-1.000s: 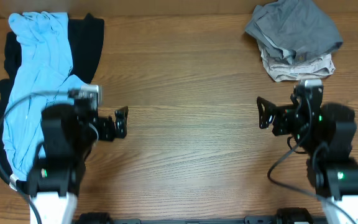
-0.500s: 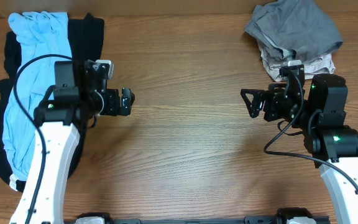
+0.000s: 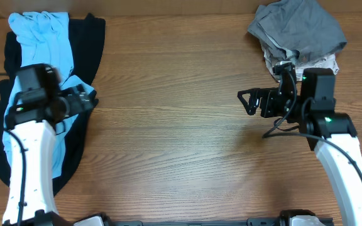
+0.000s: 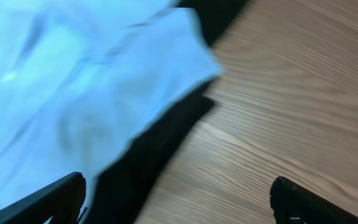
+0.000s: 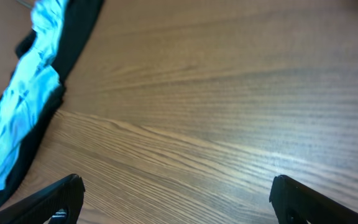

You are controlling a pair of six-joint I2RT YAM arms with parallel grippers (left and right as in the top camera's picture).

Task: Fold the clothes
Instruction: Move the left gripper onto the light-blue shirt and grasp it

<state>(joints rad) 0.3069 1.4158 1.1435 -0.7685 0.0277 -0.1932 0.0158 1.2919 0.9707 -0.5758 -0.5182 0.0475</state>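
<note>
A light blue garment (image 3: 43, 56) lies on a black garment (image 3: 88, 44) at the table's left side; both also show in the left wrist view, blue (image 4: 73, 93) over black (image 4: 160, 155). My left gripper (image 3: 88, 102) is open and empty over the right edge of that pile; in its own view the fingertips (image 4: 178, 199) straddle the black cloth's edge and bare wood. My right gripper (image 3: 247, 100) is open and empty above bare wood at mid right (image 5: 178, 202). The pile shows far off in the right wrist view (image 5: 23, 106).
A stack of folded clothes, grey (image 3: 300, 28) over beige (image 3: 294, 68), sits at the back right, just behind my right arm. The wooden table (image 3: 181, 144) stretches between the two piles.
My left gripper has swung left from the bare wood onto the edge of the blue and black pile. My right gripper has moved left and slightly forward over the table.
</note>
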